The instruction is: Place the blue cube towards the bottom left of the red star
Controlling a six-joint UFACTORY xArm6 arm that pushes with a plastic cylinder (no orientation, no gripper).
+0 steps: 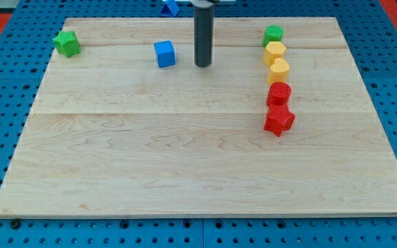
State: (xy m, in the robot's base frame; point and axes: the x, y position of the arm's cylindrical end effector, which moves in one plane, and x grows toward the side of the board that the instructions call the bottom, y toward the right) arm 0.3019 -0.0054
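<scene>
Little of the task looks done. At the far upper left of the frame a green star [66, 43] sits on the corner of the counter [150, 158], a pale wooden board with visible grain and two long seams, laid over a blue perforated base. Right of it, in the upper middle-left, lies the blue cube [164, 54], matte and square-edged, well apart from its goal. Just beside the cube, on its right and not touching, my tip [203, 65] rests on the wood, the end of a smooth dark cylindrical rod. There is no pincer here to be released or clenched.

On the frame's right a near-vertical column runs downward: a green block [274, 34], two yellow blocks [274, 52] [279, 69], a red cylinder [279, 93], then the red star [279, 119], lobed and matte. The cube must yet travel across to the star's lower left.
</scene>
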